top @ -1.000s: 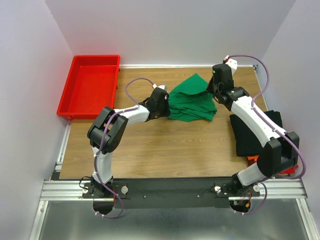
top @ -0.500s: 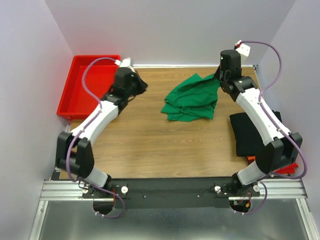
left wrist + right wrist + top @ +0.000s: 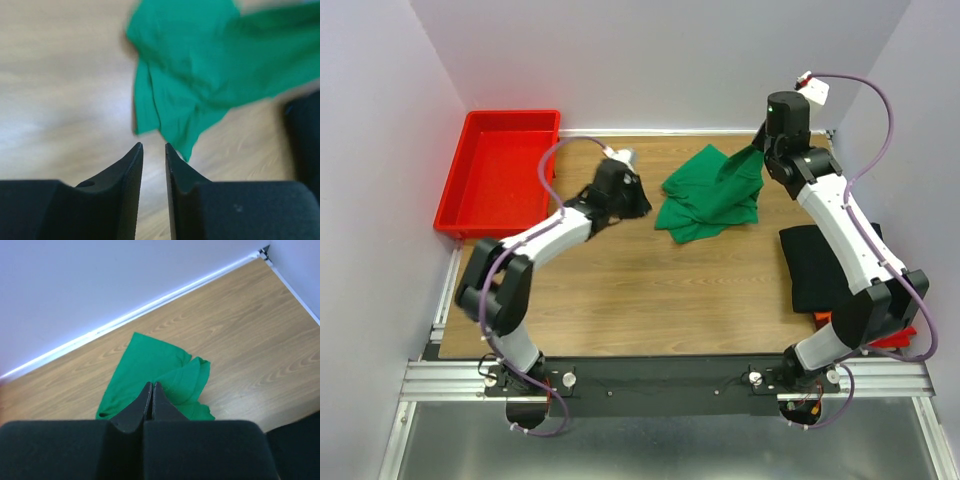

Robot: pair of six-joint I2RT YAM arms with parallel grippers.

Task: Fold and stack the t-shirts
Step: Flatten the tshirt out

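At the far middle of the table [image 3: 620,290], the green shirt [image 3: 708,205] lies in a heap, its long side running from 8 o'clock to 2 o'clock. The right gripper [image 3: 756,158] pinches the 2 o'clock corner, fingers pressed tight. The left gripper [image 3: 642,203], fingers a little apart and empty, is near the loose end, which lies at its 3 o'clock.
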